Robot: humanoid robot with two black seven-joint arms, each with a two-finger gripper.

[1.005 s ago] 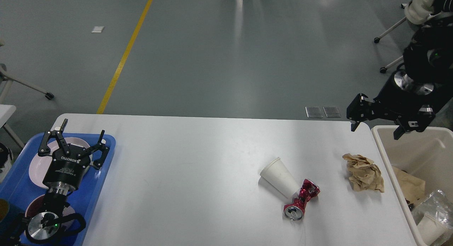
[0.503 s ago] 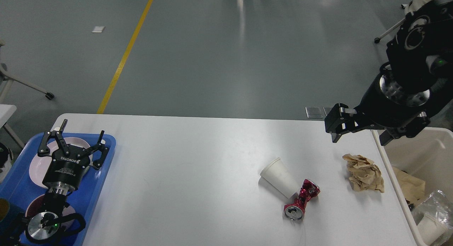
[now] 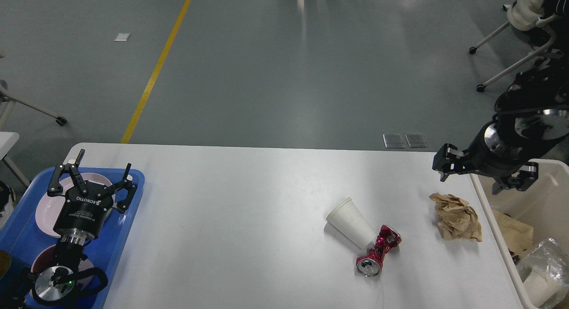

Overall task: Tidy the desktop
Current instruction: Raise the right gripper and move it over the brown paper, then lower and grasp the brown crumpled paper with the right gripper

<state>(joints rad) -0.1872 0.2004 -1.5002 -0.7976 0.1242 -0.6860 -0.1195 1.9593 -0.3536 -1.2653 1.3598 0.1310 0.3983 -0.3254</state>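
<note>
White desktop [image 3: 249, 220] is filling the lower frame. Left gripper [image 3: 98, 174] is hovering at nine o'clock over a blue tray [image 3: 129, 220], jaws apart. Right gripper [image 3: 484, 180] is hanging at three o'clock above crumpled paper [image 3: 455, 216], jaws spread.

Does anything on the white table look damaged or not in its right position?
Yes. On the desktop, a white paper cup lies tipped on its side. Beside it is a red can, crushed in the middle. Further right, a crumpled brown paper lies loose near the beige bin.
</note>
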